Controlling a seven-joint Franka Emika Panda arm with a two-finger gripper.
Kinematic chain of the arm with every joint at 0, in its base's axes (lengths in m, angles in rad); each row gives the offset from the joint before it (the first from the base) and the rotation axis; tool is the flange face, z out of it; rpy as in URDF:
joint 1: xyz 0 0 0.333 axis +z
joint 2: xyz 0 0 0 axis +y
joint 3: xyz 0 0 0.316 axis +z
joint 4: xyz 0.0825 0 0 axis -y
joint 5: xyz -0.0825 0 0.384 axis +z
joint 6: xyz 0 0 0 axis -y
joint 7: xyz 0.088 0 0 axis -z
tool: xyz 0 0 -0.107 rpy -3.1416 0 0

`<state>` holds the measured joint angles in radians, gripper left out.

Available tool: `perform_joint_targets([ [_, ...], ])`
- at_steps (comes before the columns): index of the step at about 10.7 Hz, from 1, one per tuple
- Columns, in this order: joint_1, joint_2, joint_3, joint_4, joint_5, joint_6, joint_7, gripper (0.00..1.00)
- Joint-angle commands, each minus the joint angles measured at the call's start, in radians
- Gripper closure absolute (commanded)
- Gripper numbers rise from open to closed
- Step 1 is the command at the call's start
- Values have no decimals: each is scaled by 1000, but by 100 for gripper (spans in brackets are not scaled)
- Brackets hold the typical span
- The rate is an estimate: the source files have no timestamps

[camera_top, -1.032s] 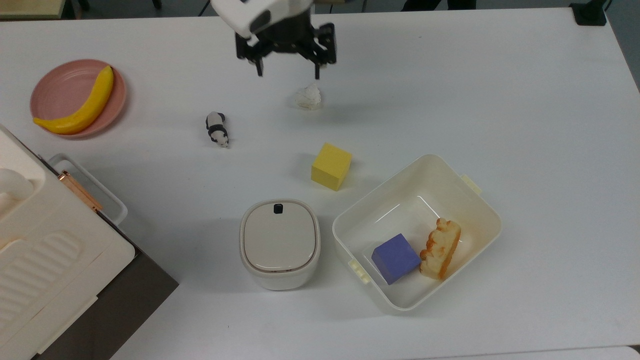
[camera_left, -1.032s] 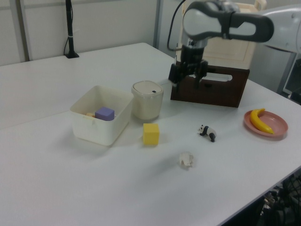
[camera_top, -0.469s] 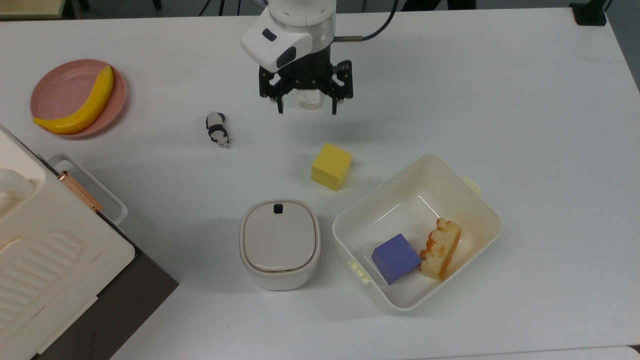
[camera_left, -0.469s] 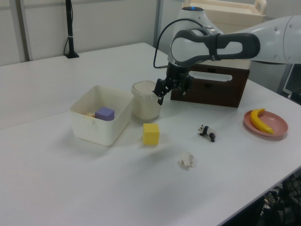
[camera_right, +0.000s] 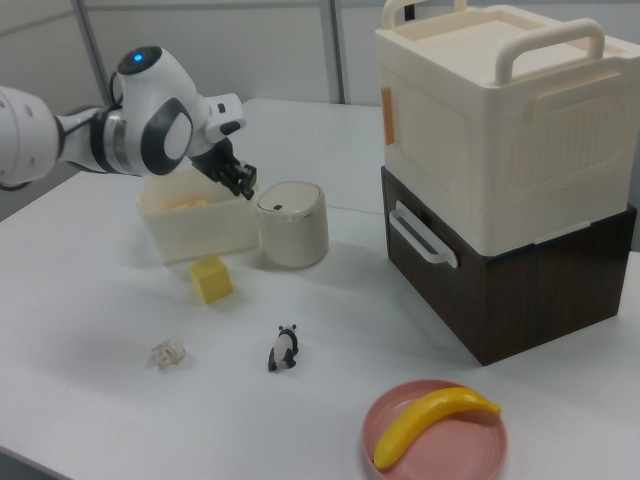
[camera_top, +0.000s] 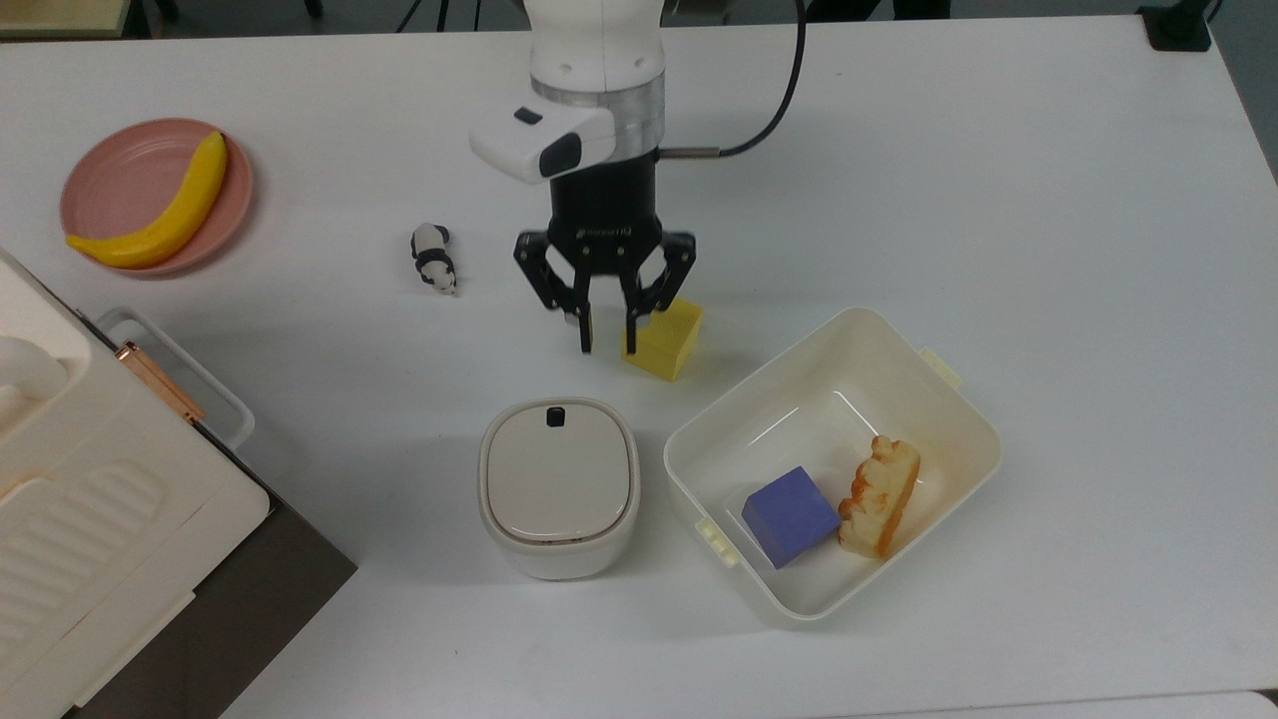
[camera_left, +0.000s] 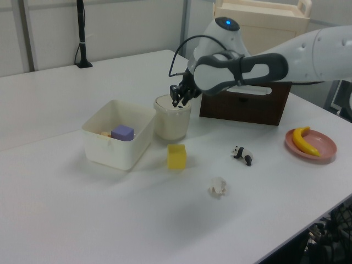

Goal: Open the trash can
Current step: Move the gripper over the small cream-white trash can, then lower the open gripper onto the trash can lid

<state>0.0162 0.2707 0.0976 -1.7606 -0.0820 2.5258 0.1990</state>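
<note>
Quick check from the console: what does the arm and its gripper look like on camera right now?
The white, rounded Franka arm has grey joint bands and a lit blue dot near the wrist. A white box-shaped module sits at the wrist, with a black cable looping off it. The black two-finger gripper has open linkage fingers and faint white lettering on its body.

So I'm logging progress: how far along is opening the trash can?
Nothing is done yet: the trash can has its lid flat and shut. In hand: the claw hangs near it, holding nothing. Left: pressing the black button to flip the lid.
</note>
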Motion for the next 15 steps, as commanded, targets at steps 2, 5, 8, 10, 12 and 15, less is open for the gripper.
perform_joint_targets([
  [2, 5, 149, -45, 153, -83, 97, 22, 99],
  [5, 2, 188, -45, 188, -183, 96, 14, 100],
  [8, 8, 226, -44, 164, -356, 94, 20, 100],
  [10, 7, 236, -44, 164, -372, 94, 13, 100],
  [12, -2, 216, -45, 173, -276, 97, 80, 100],
  [15, 11, 76, -73, 127, -65, 47, 106, 40],
])
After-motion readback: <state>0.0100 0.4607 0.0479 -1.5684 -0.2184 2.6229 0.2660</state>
